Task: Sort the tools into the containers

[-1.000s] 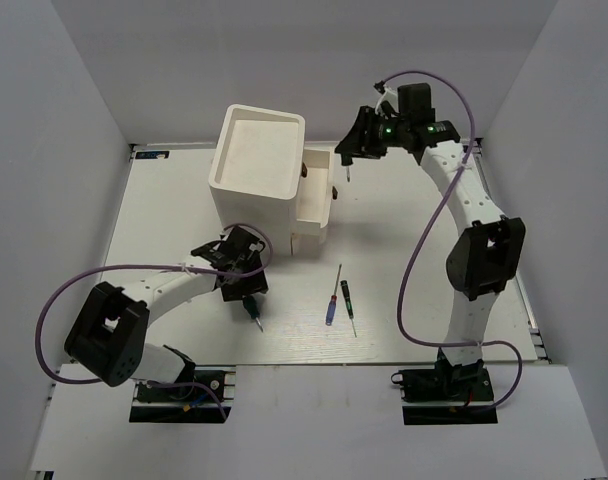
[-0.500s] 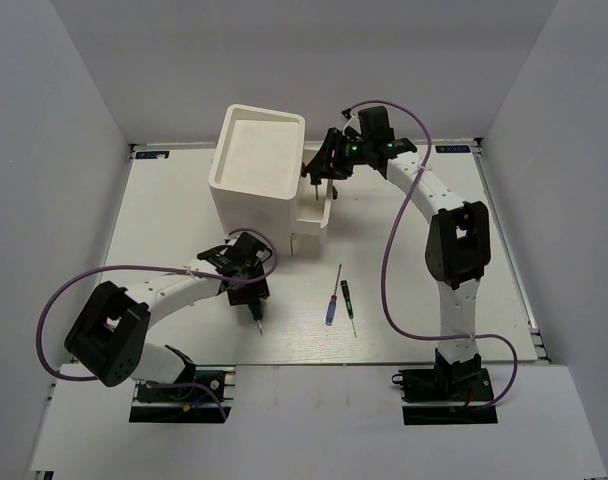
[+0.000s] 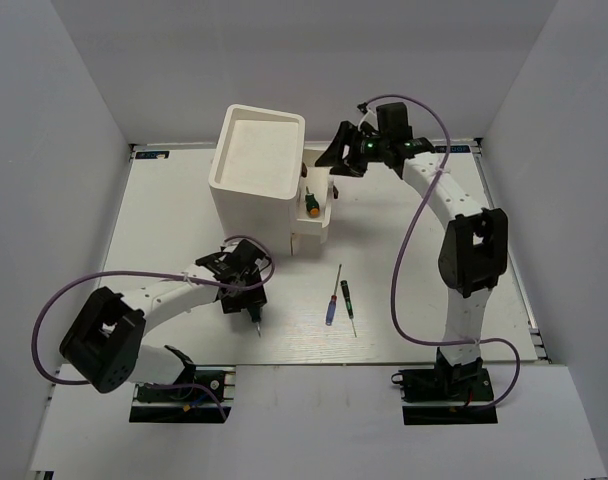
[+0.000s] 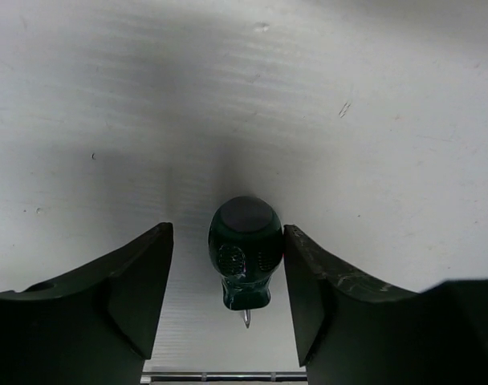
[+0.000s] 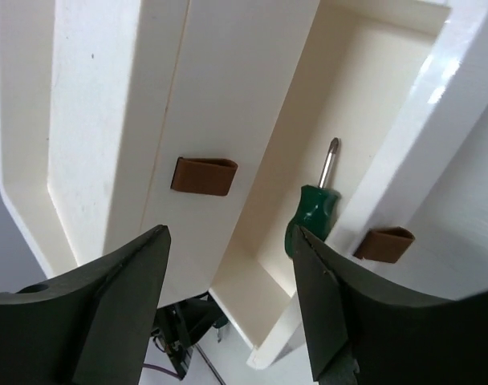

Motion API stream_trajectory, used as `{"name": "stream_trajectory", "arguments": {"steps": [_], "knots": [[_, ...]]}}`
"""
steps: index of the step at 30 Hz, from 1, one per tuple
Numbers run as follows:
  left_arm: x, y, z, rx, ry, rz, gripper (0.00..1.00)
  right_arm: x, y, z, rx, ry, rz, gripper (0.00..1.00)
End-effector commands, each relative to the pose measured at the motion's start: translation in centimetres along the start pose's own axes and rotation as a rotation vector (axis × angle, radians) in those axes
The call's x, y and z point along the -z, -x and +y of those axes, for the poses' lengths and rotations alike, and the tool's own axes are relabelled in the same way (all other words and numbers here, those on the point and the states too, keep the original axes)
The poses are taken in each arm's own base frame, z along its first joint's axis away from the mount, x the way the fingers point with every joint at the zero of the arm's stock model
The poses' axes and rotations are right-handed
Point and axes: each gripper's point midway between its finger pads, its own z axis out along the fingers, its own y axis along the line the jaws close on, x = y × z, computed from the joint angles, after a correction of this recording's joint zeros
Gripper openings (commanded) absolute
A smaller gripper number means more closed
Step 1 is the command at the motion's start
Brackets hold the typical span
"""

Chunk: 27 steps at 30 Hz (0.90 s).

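Note:
The white cabinet stands at the back of the table, one drawer pulled out to its right. A green-handled screwdriver lies inside that drawer. My right gripper hangs open above the drawer, holding nothing. My left gripper is low over the table, open, its fingers straddling a second green-handled screwdriver. The right finger is close against the handle; the left finger stands apart. A blue-handled thin screwdriver and a black-handled one lie side by side in the middle.
Brown knobs show on the drawer fronts in the right wrist view. White walls close in the table on three sides. Purple cables loop from both arms.
My right gripper moved over the open drawer, opened and let the green screwdriver drop into it, then drew back slightly right. The left gripper shifted a little nearer over its screwdriver.

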Motion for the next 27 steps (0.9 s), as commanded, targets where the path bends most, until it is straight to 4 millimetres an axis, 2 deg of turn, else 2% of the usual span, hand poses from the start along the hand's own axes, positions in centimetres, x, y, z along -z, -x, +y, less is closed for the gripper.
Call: {"name": "stream_trajectory", "arguments": {"steps": [1, 5, 8, 9, 10, 12, 14, 15, 16, 17, 18, 19, 20, 22, 23, 24, 25, 26, 27], "knots": [[0.3, -0.4, 0.4, 0.004, 0.002, -0.020, 0.68, 3.5, 2.2, 1.2, 0.049, 0.028, -0.078, 0.68], [-0.4, -1.0, -0.2, -0.028, 0.012, 0.001, 0.68, 5.1, 2.7, 0.7, 0.050, 0.025, -0.103, 0.71], [-1.1, -1.1, -0.3, -0.041, 0.031, 0.008, 0.59, 6.3, 3.0, 0.1, 0.052, 0.027, -0.121, 0.71], [-1.0, -0.9, -1.0, -0.047, 0.012, -0.003, 0.44, 6.5, 2.7, -0.3, 0.042, 0.027, -0.113, 0.71], [-1.3, -1.0, -0.8, -0.050, 0.028, -0.001, 0.36, 7.1, 2.9, -0.8, 0.036, 0.023, -0.121, 0.70], [-0.8, -0.6, -1.5, -0.066, 0.013, -0.010, 0.20, 7.6, 2.6, -1.6, 0.034, 0.016, -0.120, 0.65], [0.7, 0.3, -3.1, -0.117, -0.025, -0.042, 0.11, 8.4, 2.6, -1.2, 0.064, 0.036, -0.124, 0.51], [1.6, 0.8, -3.8, -0.140, -0.047, -0.055, 0.09, 9.0, 2.7, -1.3, 0.072, 0.040, -0.129, 0.39], [3.6, 2.3, -5.8, -0.157, -0.102, -0.107, 0.06, 9.1, 1.8, -1.0, 0.141, 0.096, -0.093, 0.11], [4.9, 2.4, -6.9, -0.227, -0.140, -0.127, 0.04, 9.7, 1.6, -0.8, 0.169, 0.109, -0.091, 0.00], [6.2, 2.6, -8.0, -0.266, -0.182, -0.139, 0.03, 10.1, 1.4, -1.2, 0.197, 0.112, -0.084, 0.00], [7.6, 3.0, -9.3, -0.308, -0.230, -0.161, 0.02, 10.3, 0.4, -1.7, 0.275, 0.109, -0.048, 0.00], [10.4, 3.7, -12.3, -0.413, -0.349, -0.208, 0.02, 10.5, 0.0, -2.1, 0.300, 0.097, -0.041, 0.00], [13.4, 4.3, -15.1, -0.514, -0.457, -0.263, 0.00, 11.5, -0.5, -3.1, 0.354, 0.053, -0.035, 0.00], [16.3, 5.0, -17.6, -0.564, -0.555, -0.299, 0.00, 11.6, -1.2, -3.8, 0.377, 0.042, -0.020, 0.49], [17.6, 5.3, -18.8, -0.636, -0.581, -0.337, 0.00, 12.4, -1.1, -4.4, 0.401, 0.031, -0.030, 0.77], [19.3, 7.0, -20.6, -0.647, -0.598, -0.382, 0.00, 12.5, -2.2, -5.4, 0.375, 0.014, -0.005, 0.84], [19.8, 7.4, -21.5, -0.675, -0.588, -0.403, 0.00, 12.7, -2.5, -5.6, 0.438, 0.028, 0.005, 0.84], [19.8, 8.3, -21.8, -0.685, -0.547, -0.417, 0.00, 13.2, -2.4, -6.6, 0.431, 0.011, 0.004, 0.77]]}}
